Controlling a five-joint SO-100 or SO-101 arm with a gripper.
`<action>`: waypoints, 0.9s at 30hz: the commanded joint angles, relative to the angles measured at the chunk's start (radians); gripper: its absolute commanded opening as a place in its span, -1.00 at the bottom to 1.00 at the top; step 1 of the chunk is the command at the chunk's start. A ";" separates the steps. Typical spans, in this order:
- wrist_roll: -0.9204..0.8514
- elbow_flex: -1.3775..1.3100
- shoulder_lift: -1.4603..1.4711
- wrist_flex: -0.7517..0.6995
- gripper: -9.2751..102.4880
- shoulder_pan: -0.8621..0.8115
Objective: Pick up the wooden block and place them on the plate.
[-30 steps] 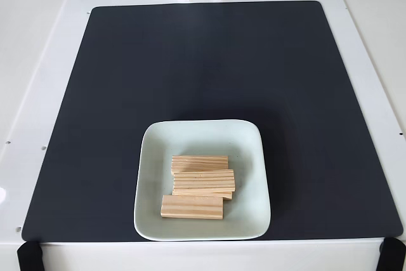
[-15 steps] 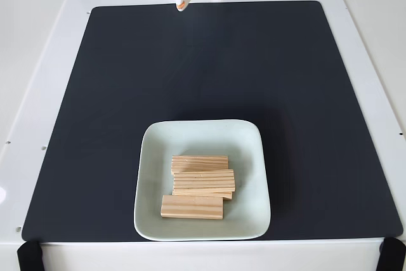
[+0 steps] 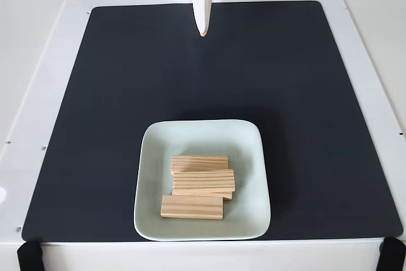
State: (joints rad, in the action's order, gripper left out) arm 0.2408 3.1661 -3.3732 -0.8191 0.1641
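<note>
**All blocks lie on the plate; pincer hangs empty at the far edge**

Fixed view: the pale mint-green square plate (image 3: 254,217) sits on a black mat (image 3: 95,106) at about 6 o'clock of the picture, near the mat's front edge. The mat covers most of a white surface (image 3: 38,36).

On the plate lie the wooden blocks, all light tan with lengthwise grain and all set crosswise. One block (image 3: 199,162) lies toward 12 o'clock of the plate's floor. A second block (image 3: 203,180) rests just below it and appears to sit on top of a third, of which a thin edge (image 3: 203,194) peeks out underneath. A fourth block (image 3: 191,207) lies toward 6 o'clock, touching that stack. No block is on the bare mat.

At 12 o'clock of the picture the white pincer (image 3: 202,30) points down over the mat's far edge, well apart from the plate, with an orange tip at its end. Its fingers look pressed together and nothing is held between them.

As a judgement, the placing step is finished. The next move calls for no further grasp, at most bringing the arm to rest clear of the plate.
</note>
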 commanded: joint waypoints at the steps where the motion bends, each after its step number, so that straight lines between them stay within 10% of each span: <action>1: -0.002 -0.008 -0.009 -0.005 -0.84 0.012; 27: 0.009 -0.017 0.003 0.008 -0.84 0.011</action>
State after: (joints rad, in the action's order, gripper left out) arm 0.2408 3.1554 -3.3732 -0.8207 0.1749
